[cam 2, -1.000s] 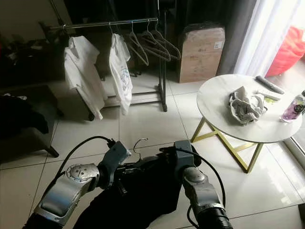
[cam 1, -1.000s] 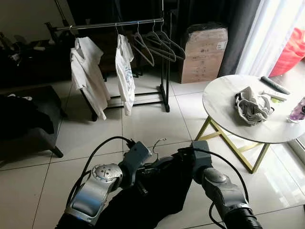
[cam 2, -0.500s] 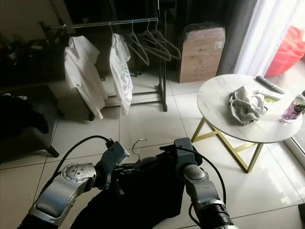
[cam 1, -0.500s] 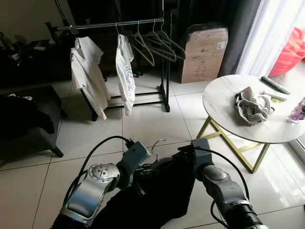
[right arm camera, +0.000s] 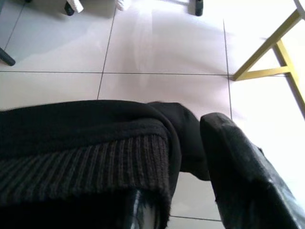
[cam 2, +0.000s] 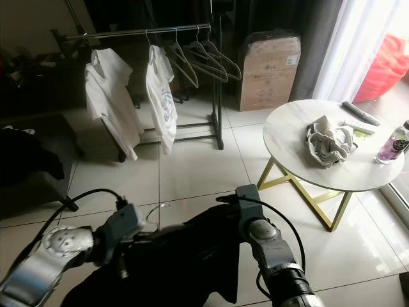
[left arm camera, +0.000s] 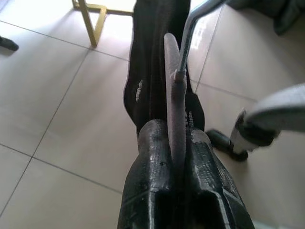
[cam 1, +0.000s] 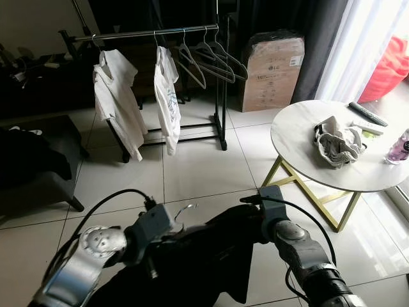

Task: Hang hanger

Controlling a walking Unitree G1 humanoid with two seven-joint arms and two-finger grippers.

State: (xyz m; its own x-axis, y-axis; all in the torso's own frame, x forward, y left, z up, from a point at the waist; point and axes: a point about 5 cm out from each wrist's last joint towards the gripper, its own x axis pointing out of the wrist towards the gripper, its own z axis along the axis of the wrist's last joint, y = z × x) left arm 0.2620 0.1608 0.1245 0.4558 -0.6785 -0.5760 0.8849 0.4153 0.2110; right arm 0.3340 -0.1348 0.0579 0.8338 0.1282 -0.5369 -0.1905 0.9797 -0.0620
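My left gripper (left arm camera: pixel 174 131) is shut on a grey hanger (left arm camera: pixel 173 109) just below its metal hook (cam 1: pixel 184 208). A black garment (cam 1: pixel 204 262) hangs on the hanger, low in front of me above the tiled floor. At the garment's right end my right gripper (cam 1: pixel 254 214) is open at the black garment; its ribbed hem (right arm camera: pixel 90 162) lies beside one black finger (right arm camera: pixel 238 167), and the other finger is hidden under the cloth. The clothes rack rail (cam 1: pixel 140 32) stands far ahead across the floor.
On the rail hang two white shirts (cam 1: pixel 118 96) (cam 1: pixel 166 89) and several bare hangers (cam 1: pixel 211 57). A cardboard box (cam 1: pixel 273 70) stands right of the rack. A round marble table (cam 1: pixel 300 153) with a crumpled cloth (cam 1: pixel 337 142) is close on the right, a dark seat (cam 1: pixel 32 166) on the left.
My left arm has swung left and nearer to me, carrying the hanger hook leftwards. The black garment now stretches wider between the grippers. The right arm has barely moved.
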